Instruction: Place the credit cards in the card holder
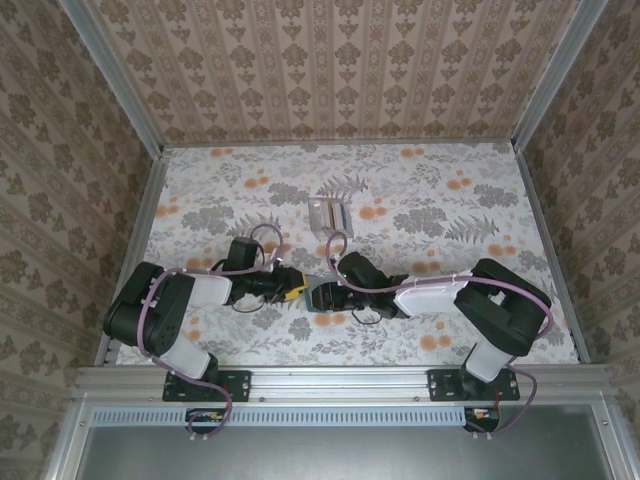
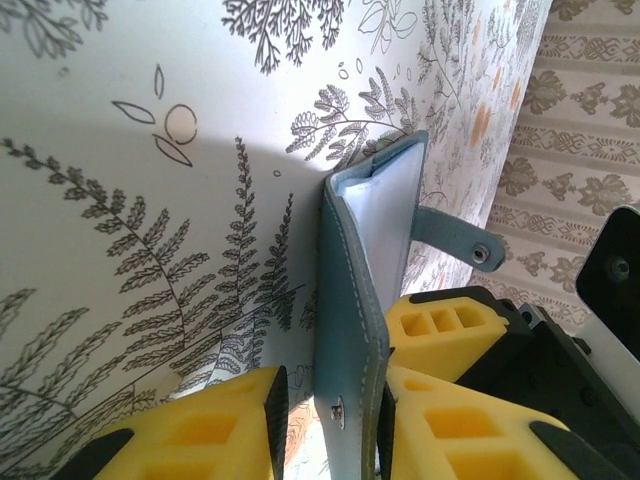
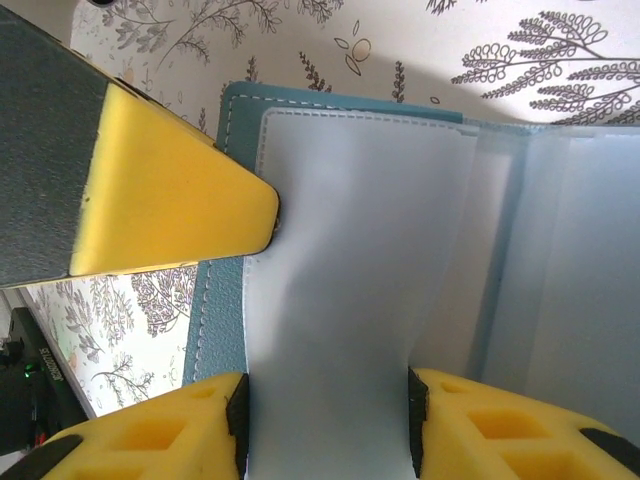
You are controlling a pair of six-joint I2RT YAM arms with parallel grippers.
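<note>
Floral grey-and-orange cloth covers the table (image 1: 450, 200), with patterned paper walls around it. Your two arms meet low in the centre of the top view, at the teal card holder (image 2: 352, 300), which stands on its edge, partly open. Your left claw (image 2: 335, 405) sits partly open around the holder's cover, with a gap beside one pad. Your right claw (image 3: 328, 425) sits partly open around the holder's pale inner pocket. Pale credit cards (image 1: 328, 213) stand above centre, close together.
</note>
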